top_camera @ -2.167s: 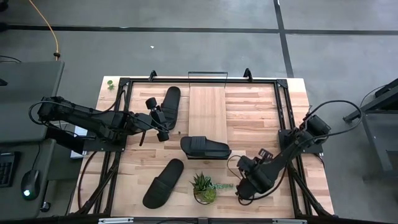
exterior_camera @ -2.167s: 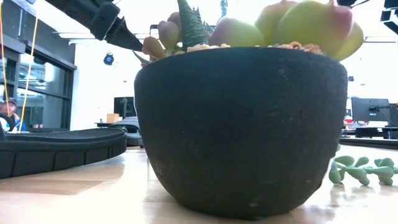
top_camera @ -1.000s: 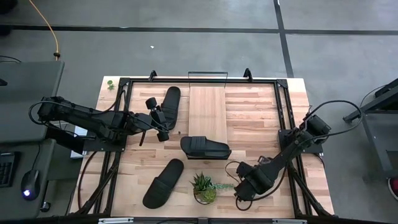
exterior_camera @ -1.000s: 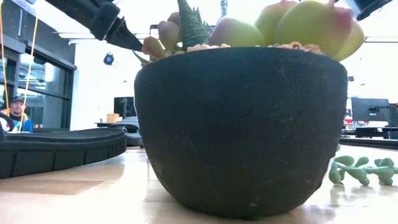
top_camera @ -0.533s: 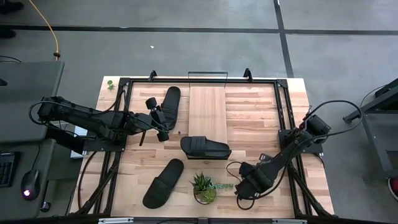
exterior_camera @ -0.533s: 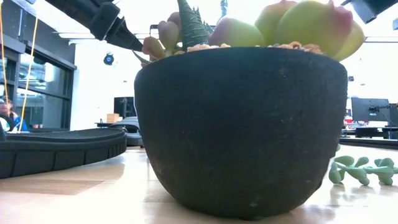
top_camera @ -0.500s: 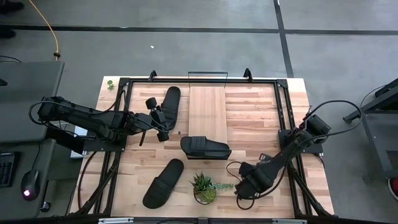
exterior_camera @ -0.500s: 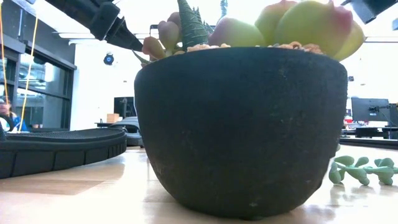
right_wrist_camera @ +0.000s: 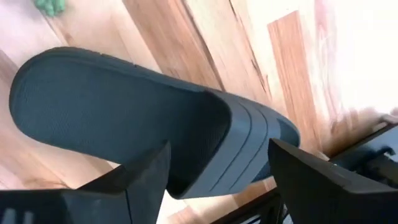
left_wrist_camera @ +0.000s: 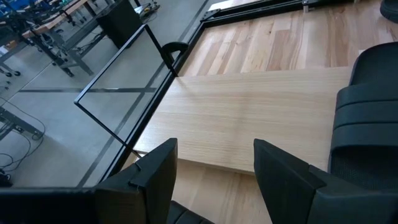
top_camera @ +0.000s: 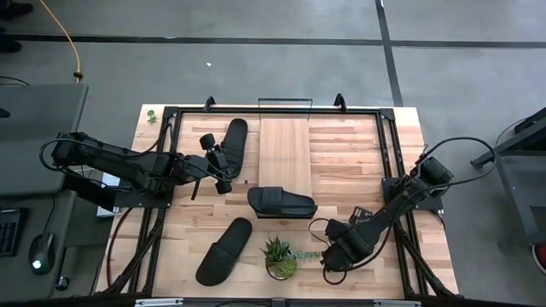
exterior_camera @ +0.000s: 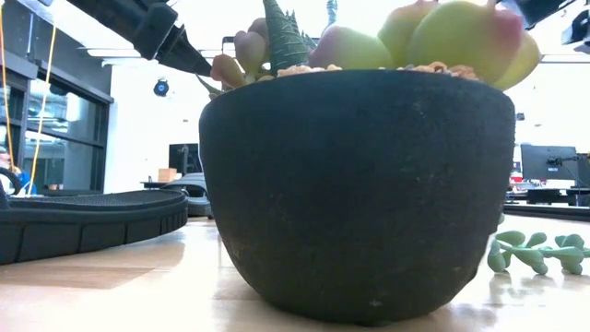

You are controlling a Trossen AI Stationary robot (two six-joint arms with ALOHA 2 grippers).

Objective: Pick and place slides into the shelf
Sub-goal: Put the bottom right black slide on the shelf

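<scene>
The shelf (top_camera: 284, 149), a light-wood board with black wire ends, lies at the table's centre far side. One black slide (top_camera: 235, 141) lies left of it, and my left gripper (top_camera: 215, 162) stands open beside that slide with nothing between its fingers. A second slide (top_camera: 281, 203) rests at the shelf's near end. A third slide (top_camera: 224, 251) lies sole-down at the near left. My right gripper (right_wrist_camera: 217, 162) is open above another slide (right_wrist_camera: 137, 124), its fingers over the strap end. In the high view my right arm (top_camera: 341, 243) hides that slide. My right gripper comes at the slide's strap end (right_wrist_camera: 249, 143) from above with its fingers wide apart. Whether the fingers touch the slide cannot be told.
A dark pot with succulents (top_camera: 280, 260) stands at the near edge between the third slide and my right gripper; it fills the low view (exterior_camera: 359, 184). A green trailing sprig (top_camera: 305, 254) lies beside it. Black frame rails (top_camera: 388, 153) run along the table's sides.
My right arm has shifted slightly near the plant pot. The slides and the shelf lie where they were.
</scene>
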